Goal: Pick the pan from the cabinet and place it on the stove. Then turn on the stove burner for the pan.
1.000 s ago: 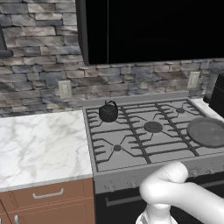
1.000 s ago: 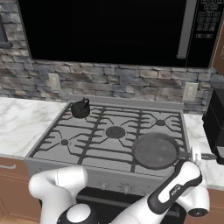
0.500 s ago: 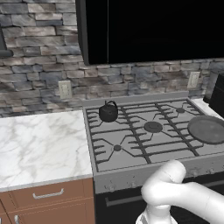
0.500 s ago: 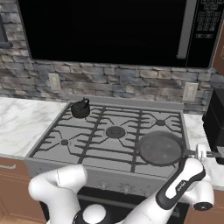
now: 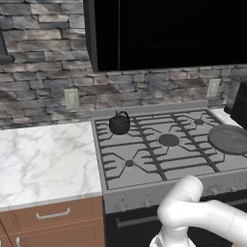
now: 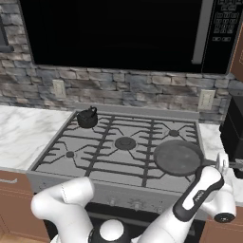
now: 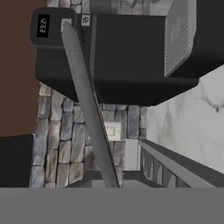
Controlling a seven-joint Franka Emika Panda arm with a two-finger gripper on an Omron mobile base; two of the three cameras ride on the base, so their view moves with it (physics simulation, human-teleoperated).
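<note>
The pan (image 6: 178, 157) sits on the stove (image 6: 121, 142). The gripper (image 6: 222, 162) is clamped on its handle (image 7: 87, 105), seen close in the hand view.

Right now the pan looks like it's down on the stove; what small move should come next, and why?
Probably open the gripper and let go. The pan lies flat on the grates of the stove over the front right burner, and the gripper is shut on its handle at the right edge. The knobs can only be reached once it is released.
</note>
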